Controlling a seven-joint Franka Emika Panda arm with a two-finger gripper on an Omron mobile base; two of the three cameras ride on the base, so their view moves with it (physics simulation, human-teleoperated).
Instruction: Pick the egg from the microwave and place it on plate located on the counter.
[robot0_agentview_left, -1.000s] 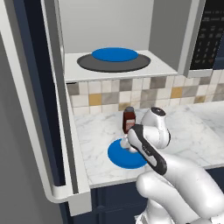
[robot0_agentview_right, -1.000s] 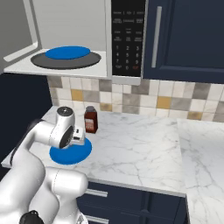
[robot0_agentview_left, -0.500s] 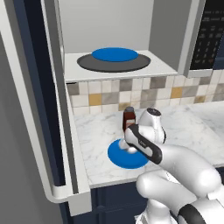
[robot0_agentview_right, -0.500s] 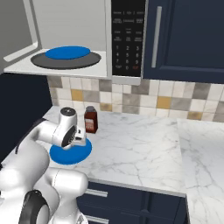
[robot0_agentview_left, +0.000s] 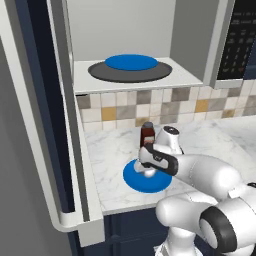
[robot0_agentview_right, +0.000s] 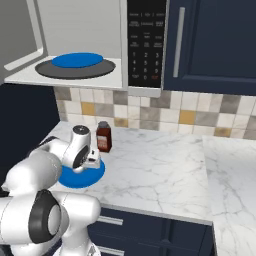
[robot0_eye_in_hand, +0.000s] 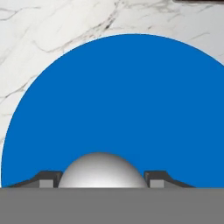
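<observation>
The white egg (robot0_eye_in_hand: 102, 170) sits between my two dark fingertips, and my gripper (robot0_eye_in_hand: 103, 181) is shut on it. Right below it lies the plain blue plate (robot0_eye_in_hand: 118, 105) on the white marble counter (robot0_eye_in_hand: 52, 30). From the base views, my gripper (robot0_agentview_left: 146, 169) hangs low over the plate (robot0_agentview_left: 150, 183), and the hand partly covers the egg. The same plate (robot0_agentview_right: 85, 176) lies under my gripper (robot0_agentview_right: 93, 163) near the counter's front left. Above, the grey microwave (robot0_agentview_left: 192, 45) stands open, its dark turntable (robot0_agentview_left: 100, 72) carrying a blue disc (robot0_agentview_left: 131, 62).
A small brown bottle (robot0_agentview_left: 147, 134) stands just behind the plate, close to my hand. The open microwave door (robot0_agentview_left: 65, 130) hangs at the left. A tiled backsplash (robot0_agentview_right: 175, 112) runs behind, with bare marble counter (robot0_agentview_right: 165, 165) to the right and navy cabinets (robot0_agentview_right: 210, 40) above.
The arm has folded lower and more to the right, while the hand has stayed over the blue plate with the egg and sunk slightly toward it.
</observation>
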